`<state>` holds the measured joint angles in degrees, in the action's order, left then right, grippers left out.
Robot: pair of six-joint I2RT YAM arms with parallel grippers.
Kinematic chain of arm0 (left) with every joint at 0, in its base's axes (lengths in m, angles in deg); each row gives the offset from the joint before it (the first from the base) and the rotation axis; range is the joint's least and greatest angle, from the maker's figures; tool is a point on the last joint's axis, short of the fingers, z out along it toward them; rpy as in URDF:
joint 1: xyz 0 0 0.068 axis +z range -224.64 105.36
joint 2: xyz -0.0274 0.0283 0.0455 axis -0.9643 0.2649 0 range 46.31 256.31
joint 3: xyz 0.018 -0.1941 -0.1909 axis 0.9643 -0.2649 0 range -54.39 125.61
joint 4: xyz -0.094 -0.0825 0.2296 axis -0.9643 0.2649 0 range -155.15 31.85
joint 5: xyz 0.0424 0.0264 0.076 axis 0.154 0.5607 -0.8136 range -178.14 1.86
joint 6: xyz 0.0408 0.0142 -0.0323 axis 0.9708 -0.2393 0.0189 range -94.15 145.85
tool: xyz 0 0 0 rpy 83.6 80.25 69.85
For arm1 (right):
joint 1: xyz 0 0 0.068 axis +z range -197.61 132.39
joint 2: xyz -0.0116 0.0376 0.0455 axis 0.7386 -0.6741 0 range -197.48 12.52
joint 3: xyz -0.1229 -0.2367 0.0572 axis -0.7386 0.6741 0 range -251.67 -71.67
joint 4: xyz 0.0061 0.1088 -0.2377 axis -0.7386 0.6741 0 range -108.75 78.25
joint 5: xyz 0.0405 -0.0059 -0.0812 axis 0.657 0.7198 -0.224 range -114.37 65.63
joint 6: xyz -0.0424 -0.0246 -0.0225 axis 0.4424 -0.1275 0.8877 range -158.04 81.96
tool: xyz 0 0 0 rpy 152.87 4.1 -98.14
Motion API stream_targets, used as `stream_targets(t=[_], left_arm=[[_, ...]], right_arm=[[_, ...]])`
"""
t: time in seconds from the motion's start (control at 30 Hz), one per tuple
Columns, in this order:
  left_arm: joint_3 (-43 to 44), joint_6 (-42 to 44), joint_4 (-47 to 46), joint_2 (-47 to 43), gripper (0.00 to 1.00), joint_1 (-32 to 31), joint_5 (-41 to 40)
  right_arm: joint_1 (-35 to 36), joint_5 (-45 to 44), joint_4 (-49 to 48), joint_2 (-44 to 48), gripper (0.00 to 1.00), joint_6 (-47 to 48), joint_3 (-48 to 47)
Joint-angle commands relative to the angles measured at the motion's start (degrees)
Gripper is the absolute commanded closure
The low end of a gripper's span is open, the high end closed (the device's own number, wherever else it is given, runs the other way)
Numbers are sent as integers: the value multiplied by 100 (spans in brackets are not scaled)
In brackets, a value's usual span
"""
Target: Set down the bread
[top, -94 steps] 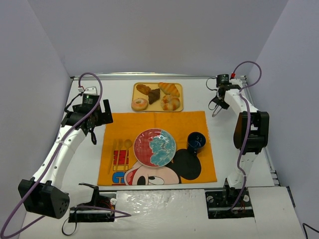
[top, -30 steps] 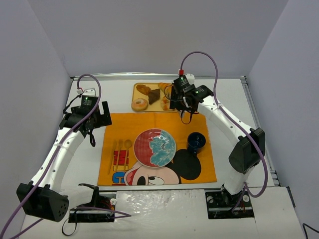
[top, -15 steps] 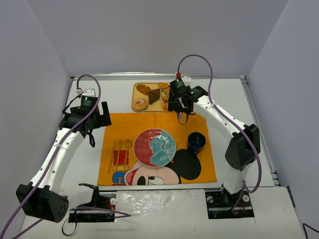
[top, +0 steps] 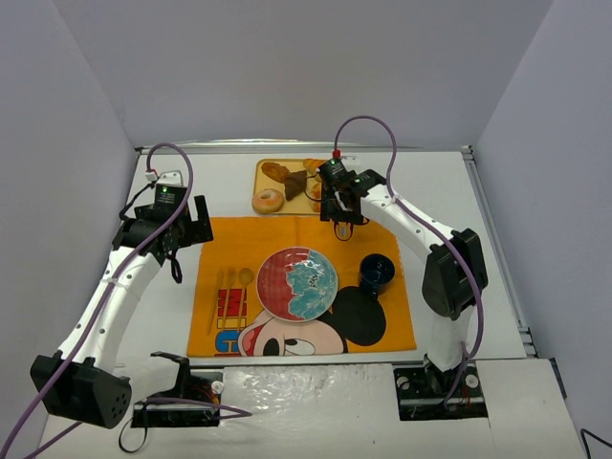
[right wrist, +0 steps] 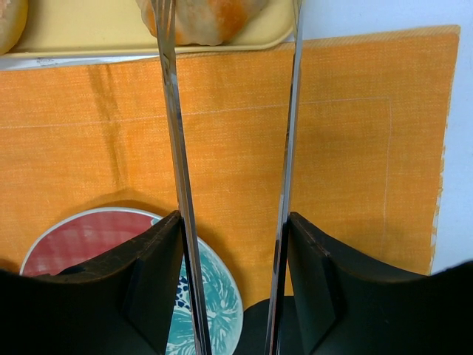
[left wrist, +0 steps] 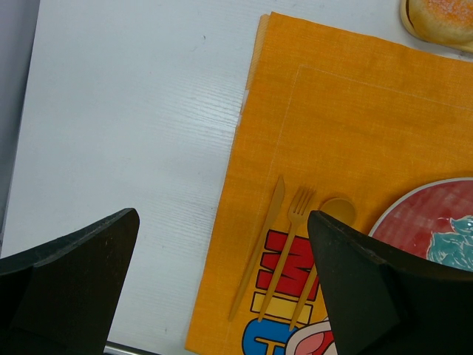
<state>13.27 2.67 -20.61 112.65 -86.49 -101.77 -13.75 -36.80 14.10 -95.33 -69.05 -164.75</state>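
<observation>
**Ana:** Where is the bread from the right gripper (right wrist: 235, 219)?

**Ben:** Straight ahead of it. The gripper is clamped on a pair of metal tongs (right wrist: 171, 111), and their two blades run forward to a bread roll (right wrist: 203, 15) at the near edge of the yellow tray (right wrist: 74, 33), beyond the far edge of the orange placemat (top: 382, 239).

**Ana:** Do the blades straddle the roll?

**Ben:** Not squarely. In the wrist view the left blade crosses over the roll and the right blade passes beside its right end. A small shift toward the left blade's side would probably centre it.

**Ana:** And the roll's long axis?

**Ben:** What shows runs crosswise to the blades, but the frame cuts off most of it, and from above the arm hides it. He cannot say for sure.

**Ana:** What about the other arm?

**Ben:** The left gripper (left wrist: 222, 216) hangs over the placemat's left edge, fingers spread wide and holding nothing, well apart from the tray. The right arm is clearly nearer.

**Ana:** The likely target?

**Ben:** Probably the plate (top: 277, 277), which lies behind the tongs' tips, toward the arm's base.
</observation>
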Motion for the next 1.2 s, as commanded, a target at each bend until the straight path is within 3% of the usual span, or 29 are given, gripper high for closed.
stream_targets(t=[0.0, 0.53, 1.0, 1.17], left_arm=[[144, 24, -69, -148, 3, 50, -131], [87, 53, -100, -134, 3, 43, -140], [55, 50, -129, -106, 3, 44, -149], [54, 43, -129, -113, 3, 45, -150]], right_arm=[[41, -104, -279, -89, 50, 23, -79], [-20, 74, -402, -58, 53, -19, -369], [-63, 220, -393, 35, 99, 6, -404], [-56, 261, -377, 165, 100, 16, -388]])
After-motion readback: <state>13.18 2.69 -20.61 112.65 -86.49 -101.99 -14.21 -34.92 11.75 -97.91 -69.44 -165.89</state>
